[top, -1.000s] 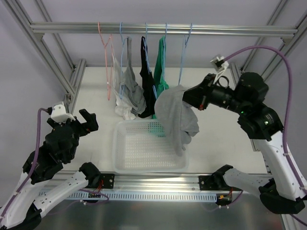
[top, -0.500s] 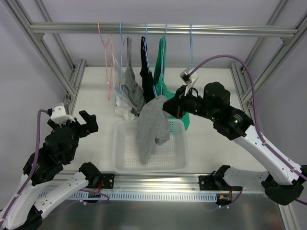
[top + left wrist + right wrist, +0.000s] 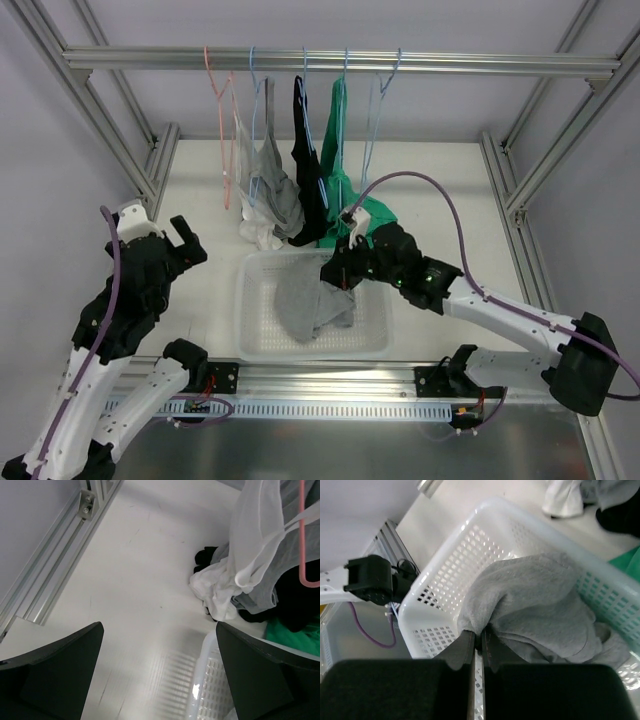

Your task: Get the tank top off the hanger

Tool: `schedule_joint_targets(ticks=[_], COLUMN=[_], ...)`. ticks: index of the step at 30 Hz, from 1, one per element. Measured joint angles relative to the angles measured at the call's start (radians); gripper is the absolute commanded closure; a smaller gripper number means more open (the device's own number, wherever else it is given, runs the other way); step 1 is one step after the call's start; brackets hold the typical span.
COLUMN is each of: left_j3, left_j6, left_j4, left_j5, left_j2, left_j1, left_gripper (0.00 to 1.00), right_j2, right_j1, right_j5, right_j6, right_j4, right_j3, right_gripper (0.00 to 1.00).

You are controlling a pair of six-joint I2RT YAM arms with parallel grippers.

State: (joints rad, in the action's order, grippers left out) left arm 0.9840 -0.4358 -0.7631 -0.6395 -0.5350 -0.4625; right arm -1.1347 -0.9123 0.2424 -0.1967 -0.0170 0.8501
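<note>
My right hand (image 3: 479, 636) pinches a fold of the grey tank top (image 3: 530, 595), bunched just below it in the white basket (image 3: 445, 545), well off the hanger (image 3: 372, 130); I should release low, then lift straight up; my left hand (image 3: 172, 248) hangs wide open.

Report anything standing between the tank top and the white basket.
Nothing visible does. The right gripper, jaws shut on the tank top, holds it over the white basket, its lower folds lying inside.

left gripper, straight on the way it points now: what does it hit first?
Left gripper looks headed for the bare table, just beside the white basket corner. Depth unclear.
</note>
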Motion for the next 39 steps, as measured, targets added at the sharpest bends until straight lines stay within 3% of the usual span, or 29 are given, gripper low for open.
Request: schedule_joint_targets(ticks=[3,9,11,13,14,18,21,30,35,39], left_j3=[-0.002,-0.011,-0.016,-0.018,-0.018,-0.018,-0.02,-0.035,-0.035,-0.056], left_j6=[0.0,0.001,0.001,0.001,0.001,0.001,0.001,0.006,0.03,0.042], left_j4=[0.002,0.011,0.013,0.017,0.018,0.019,0.021,0.024,0.025,0.032], left_j5=[0.061,0.105,0.107,0.109,0.109,0.106,0.1,0.055,0.087,0.165], left_j2=[-0.037,-0.036,-0.035,-0.036,-0.037,-0.039,-0.031,-0.011,-0.028,-0.026], left_j1=[0.087,0.137,0.138,0.143,0.145,0.167,0.184,0.192,0.203,0.203], left_gripper=[0.01,0.01,0.01,0.01,0.01,0.01,0.01,0.01,0.01,0.01], right_j2=[-0.043,-0.134,-0.175,-0.21,-0.214,-0.155,-0.062,0.227,0.309,0.388], right_j1=[-0.042,-0.098,-0.104,-0.107,-0.108,-0.121,-0.122,-0.114,0.059,0.362], right_j5=[-0.025,-0.104,-0.126,-0.138,-0.144,-0.191,-0.253,-0.503,-0.589,-0.549], right_j6=[-0.038,-0.097,-0.113,-0.12,-0.122,-0.07,-0.012,0.162,0.253,0.29], right_j4=[-0.058,-0.13,-0.136,-0.13,-0.12,-0.011,0.097,0.385,0.58,0.676], right_j3=[-0.073,-0.164,-0.172,-0.171,-0.169,-0.122,-0.029,0.163,0.227,0.235], right_gripper=[1.0,1.0,0.88,0.64,0.59,0.47,0.32,0.11,0.08,0.01])
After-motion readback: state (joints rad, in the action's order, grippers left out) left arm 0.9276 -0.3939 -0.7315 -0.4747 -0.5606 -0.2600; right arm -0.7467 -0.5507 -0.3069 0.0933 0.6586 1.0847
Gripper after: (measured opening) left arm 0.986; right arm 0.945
